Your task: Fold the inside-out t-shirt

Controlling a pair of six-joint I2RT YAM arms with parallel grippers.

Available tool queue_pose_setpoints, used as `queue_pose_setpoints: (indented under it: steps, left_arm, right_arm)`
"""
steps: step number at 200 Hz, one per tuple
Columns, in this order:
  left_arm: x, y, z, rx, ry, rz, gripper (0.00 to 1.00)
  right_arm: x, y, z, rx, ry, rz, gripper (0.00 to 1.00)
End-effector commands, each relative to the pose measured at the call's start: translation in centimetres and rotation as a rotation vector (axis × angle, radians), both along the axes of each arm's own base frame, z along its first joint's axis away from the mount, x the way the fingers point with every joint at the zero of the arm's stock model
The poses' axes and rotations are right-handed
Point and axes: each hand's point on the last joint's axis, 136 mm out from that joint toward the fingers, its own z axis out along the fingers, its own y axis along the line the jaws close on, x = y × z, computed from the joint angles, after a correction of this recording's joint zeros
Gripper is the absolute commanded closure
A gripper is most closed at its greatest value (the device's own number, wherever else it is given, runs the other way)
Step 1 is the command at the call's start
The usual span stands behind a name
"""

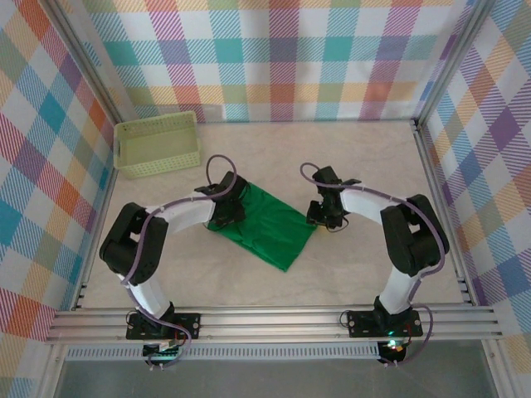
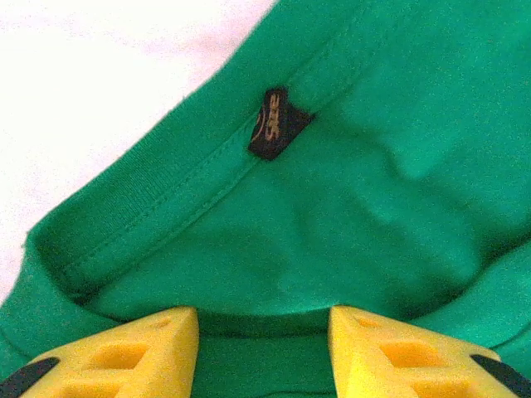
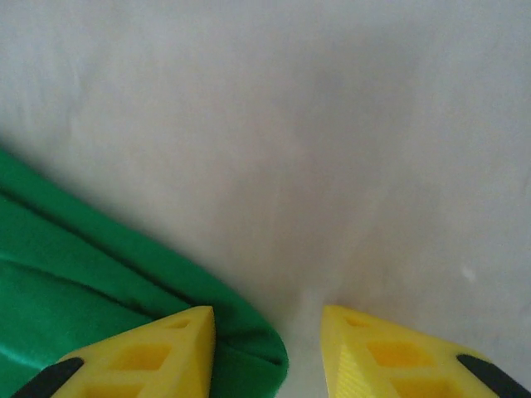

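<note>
The inside-out t-shirt (image 1: 270, 228) is laid as a compact folded slab at mid-table (image 1: 365, 157), with its long axis running diagonally from the near corner away and leftward to the collar end. The left gripper (image 1: 226, 206) is positioned over that far-left end, jaws parted and nothing clamped, with the collar (image 2: 166, 199) and its dark label (image 2: 278, 123) just ahead. The right gripper (image 1: 323, 217) is likewise released and straddles the shirt's rounded right edge, with cloth on its left and bare table on its right; the lattice basket (image 1: 158, 143) stands well apart at the far left.
</note>
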Motion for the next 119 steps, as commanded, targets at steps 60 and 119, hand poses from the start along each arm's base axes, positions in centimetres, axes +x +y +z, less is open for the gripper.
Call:
queue_pose_setpoints:
  steps: [60, 119]
  left_arm:
    - [-5.0, 3.4, 3.3, -0.032, -0.06, 0.091, 0.43]
    - [-3.3, 2.9, -1.7, -0.19, 0.031, 0.139, 0.44]
  right_arm:
    - [5.1, 5.8, 4.8, 0.052, -0.144, 0.17, 0.53]
    - [1.4, 6.5, 0.5, 0.022, -0.025, 0.229, 0.51]
